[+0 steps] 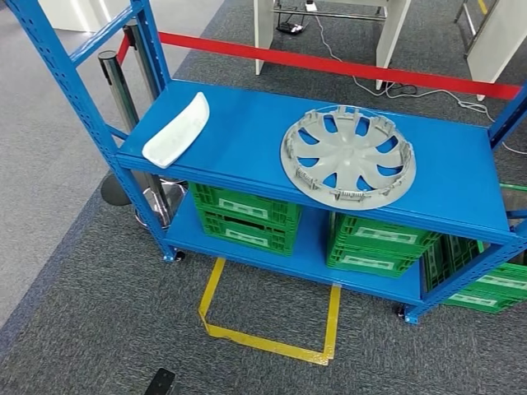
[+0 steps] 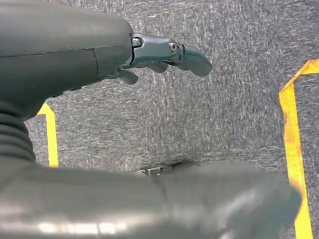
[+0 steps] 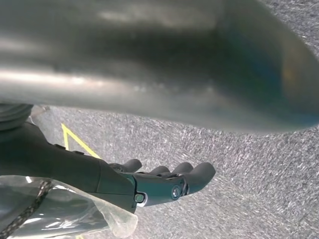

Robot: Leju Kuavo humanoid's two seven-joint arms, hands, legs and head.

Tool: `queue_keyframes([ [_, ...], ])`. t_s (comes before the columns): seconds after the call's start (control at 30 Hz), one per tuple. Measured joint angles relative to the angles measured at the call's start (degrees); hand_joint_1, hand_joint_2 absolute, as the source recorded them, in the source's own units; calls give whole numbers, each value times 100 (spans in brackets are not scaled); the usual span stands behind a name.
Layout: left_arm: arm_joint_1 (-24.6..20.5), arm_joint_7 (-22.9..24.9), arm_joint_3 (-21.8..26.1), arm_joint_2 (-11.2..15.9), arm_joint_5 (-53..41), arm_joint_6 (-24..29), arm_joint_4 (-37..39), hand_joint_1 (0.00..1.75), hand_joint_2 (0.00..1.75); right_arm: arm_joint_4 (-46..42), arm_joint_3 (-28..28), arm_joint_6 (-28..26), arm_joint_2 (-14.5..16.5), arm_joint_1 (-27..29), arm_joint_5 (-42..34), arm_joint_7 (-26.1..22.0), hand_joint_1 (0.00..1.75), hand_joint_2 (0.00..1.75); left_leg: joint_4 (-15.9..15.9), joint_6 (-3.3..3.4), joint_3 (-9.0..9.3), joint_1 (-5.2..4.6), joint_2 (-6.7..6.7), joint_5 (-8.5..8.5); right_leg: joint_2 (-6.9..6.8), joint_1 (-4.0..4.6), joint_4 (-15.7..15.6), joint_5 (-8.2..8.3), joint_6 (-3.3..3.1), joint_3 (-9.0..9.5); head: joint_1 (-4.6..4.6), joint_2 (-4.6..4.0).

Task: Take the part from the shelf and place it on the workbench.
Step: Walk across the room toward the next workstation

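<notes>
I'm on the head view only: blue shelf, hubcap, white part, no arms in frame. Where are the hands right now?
Observer: The left hand is low over the grey carpet, fingers straight, holding nothing.
Operator: And the right?
Observer: The right hand is empty too, fingers extended.
Operator: Anything near it?
Observer: Clear plastic film shows beside its wrist.

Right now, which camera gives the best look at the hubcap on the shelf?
The head view: the hubcap lies flat and whole on the blue shelf. Both wrist views face grey carpet, so neither takes it in.
</notes>
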Motion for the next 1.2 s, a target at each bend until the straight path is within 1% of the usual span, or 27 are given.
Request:
queue_keyframes([
  [0.03,-7,2,0,-2,-4,0,0,0,0,0,-1,-1,-1,0,3,2,0,0,-55,22,33,21,5,21,89,1,180,-105,6,-81,7,0],
  [0.07,-15,5,0,-7,-8,-1,0,0,0,0,-1,-1,-2,6,4,2,0,0,-89,35,60,37,12,33,189,-2,496,-259,7,-254,13,0],
  [0.13,-34,10,0,-16,-11,-3,0,0,0,0,-3,-1,-8,29,3,10,0,0,-96,46,75,39,18,21,302,-4,1324,-556,13,-751,24,0],
  [0.17,-34,12,0,-21,-11,-4,0,0,0,0,-4,0,-11,43,2,14,0,0,-94,40,87,40,22,8,315,-8,1604,-584,19,-955,23,0],
  [0.2,-31,13,0,-25,-11,-3,0,0,0,0,-4,1,-14,56,0,17,0,0,-91,28,107,43,30,-11,315,-14,1668,-491,26,-1057,24,0],
  [0.23,-28,13,1,-28,-11,-3,0,0,0,0,-4,1,-17,67,-1,18,0,0,-83,7,136,51,42,-37,301,-22,1481,-277,33,-1032,24,0],
  [0.27,-26,13,1,-32,-11,-3,0,0,0,0,-4,1,-22,71,-1,17,0,0,-67,-21,169,62,60,-73,255,-33,1108,0,41,-904,25,0],
  [0.3,-26,13,1,-33,-11,-3,0,0,0,0,-4,1,-25,65,-1,17,0,0,-38,-60,196,58,81,-118,167,-30,722,206,45,-753,27,0],
  [0.33,-27,14,2,-32,-11,-3,0,0,0,1,-4,2,-25,52,-1,16,0,0,3,-101,210,50,101,-169,109,-28,416,345,24,-611,34,0],
  [0.37,-28,15,2,-29,-11,-3,0,0,0,1,-4,4,-22,40,-1,16,0,0,37,-134,216,38,125,-209,73,-23,248,395,-6,-533,33,0],
  [0.4,-29,17,3,-26,-11,-2,0,0,0,2,-4,6,-19,31,-2,16,0,0,60,-161,219,24,149,-234,77,-11,215,375,-46,-513,30,0],
  [0.47,-31,20,3,-22,-10,-1,0,0,0,2,-5,8,-16,34,-2,15,0,0,84,-198,233,32,189,-266,176,-18,225,376,-122,-522,21,0],
  [0.5,-31,21,4,-21,-10,-1,0,0,0,2,-5,8,-15,37,-2,13,0,0,141,-226,223,42,161,-320,211,-25,229,377,-154,-523,15,0],
  [0.53,-31,22,4,-20,-10,0,0,0,0,2,-5,7,-15,35,-1,11,0,0,298,-261,162,55,112,-430,246,-35,228,378,-184,-519,9,0],
  [0.57,-31,22,4,-20,-11,0,0,0,0,1,-4,3,-15,31,0,7,0,0,582,-298,39,70,51,-594,279,-43,227,377,-208,-515,0,0],
  [0.63,-26,22,4,-21,-11,0,0,0,0,0,-5,-8,-16,26,2,2,0,0,1384,-342,-351,93,-14,-948,350,-38,227,367,-239,-513,-7,0],
  [0.67,-20,22,4,-21,-11,0,0,0,0,0,-5,-13,-16,27,2,1,0,0,1696,-345,-521,100,-18,-1028,384,-33,227,362,-246,-509,-6,0],
  [0.7,-14,23,4,-22,-11,0,0,0,0,0,-5,-17,-16,30,3,1,0,0,1825,-337,-614,101,-20,-998,416,-27,228,356,-253,-501,-6,0],
  [0.73,-11,23,4,-22,-11,0,0,0,0,0,-5,-19,-16,32,5,1,0,0,1709,-312,-600,99,-23,-837,448,-18,228,351,-257,-486,-7,0],
  [0.8,-13,24,5,-20,-11,0,0,0,0,0,-5,-23,-15,31,10,1,0,0,974,-207,-340,75,-57,-345,497,0,222,337,-263,-451,-6,0],
  [0.83,-20,25,5,-15,-11,0,0,0,0,1,-5,-24,-9,29,17,3,0,0,592,-141,-197,60,-81,-165,512,15,222,328,-255,-441,-3,0],
  [0.87,-31,25,6,-12,-13,0,0,0,0,1,-5,-25,-5,26,27,9,0,0,316,-123,-96,49,-103,-68,518,26,231,314,-249,-447,-3,0],
  [0.9,-39,26,7,-16,-14,0,0,0,0,0,-4,-26,-5,26,39,16,0,0,180,-181,-53,48,-120,-55,520,30,237,304,-244,-463,3,0],
  [0.97,-40,26,7,-25,-17,1,0,0,0,-2,-4,-28,-12,26,57,27,0,0,120,-294,-43,51,-126,-66,517,30,249,291,-235,-482,7,0],
  [1.0,-33,27,7,-27,-16,1,0,0,0,-2,-4,-29,-16,27,60,27,0,0,122,-315,-47,49,-128,-70,515,22,241,296,-229,-480,13,0],
  [1.03,-28,27,8,-25,-15,1,0,0,0,-1,-4,-29,-16,27,64,27,0,0,124,-279,-47,41,-129,-67,513,17,234,301,-219,-473,11,0],
  [1.2,-34,28,9,-26,-13,1,0,0,0,-2,-4,-30,-16,25,66,28,0,0,126,-247,-47,29,-129,-69,515,4,187,324,-178,-449,13,0],
])
